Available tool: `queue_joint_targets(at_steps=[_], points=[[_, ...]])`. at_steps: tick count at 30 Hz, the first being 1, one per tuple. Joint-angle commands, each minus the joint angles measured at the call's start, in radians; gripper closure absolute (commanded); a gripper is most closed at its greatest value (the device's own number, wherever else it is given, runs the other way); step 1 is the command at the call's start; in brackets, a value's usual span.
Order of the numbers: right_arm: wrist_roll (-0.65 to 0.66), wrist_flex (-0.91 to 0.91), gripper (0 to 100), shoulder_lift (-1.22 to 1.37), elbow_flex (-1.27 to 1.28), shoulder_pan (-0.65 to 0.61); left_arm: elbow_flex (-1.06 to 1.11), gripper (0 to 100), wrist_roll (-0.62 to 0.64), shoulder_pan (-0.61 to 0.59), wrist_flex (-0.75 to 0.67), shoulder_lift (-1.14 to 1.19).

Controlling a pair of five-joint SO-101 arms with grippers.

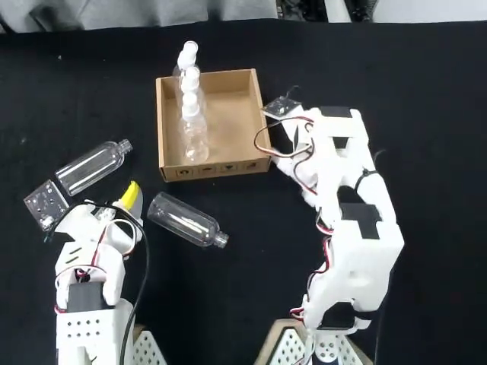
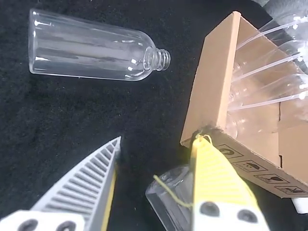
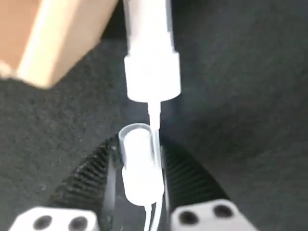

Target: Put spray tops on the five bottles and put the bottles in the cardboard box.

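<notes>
Black table; grey cloth along its far edge

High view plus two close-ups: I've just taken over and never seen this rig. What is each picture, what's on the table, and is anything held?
Two small robot arms sit at a black table. The high view is a fixed camera looking down; the other two sit on the arms' wrists, looking past each tool. The cardboard box holds several capped bottles. Two uncapped ones lie on the table: the left bottle by the left arm, the middle bottle before the box. The left tool is open, holding nothing. The right tool is shut on a white spray top; a second spray top lies just beyond it, near the box.
</notes>
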Motion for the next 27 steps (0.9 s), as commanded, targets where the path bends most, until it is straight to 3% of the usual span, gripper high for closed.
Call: queue_joint_targets(at_steps=[1,6,7,27], points=[[0.008,0.083,98.7,-0.03,-0.074,-0.035,-0.016,79,-0.011,-0.012,-0.02,-0.009],[-0.031,0.207,98.6,-0.058,-0.097,-0.074,-0.016,79,-0.011,-0.012,-0.02,-0.009],[-0.141,0.259,98.6,-0.059,-0.133,-0.091,-0.016,79,-0.011,-0.012,-0.02,-0.009],[-1.062,0.396,98.6,-0.061,-0.137,-0.307,-0.015,79,-0.011,-0.012,-0.02,-0.009]])
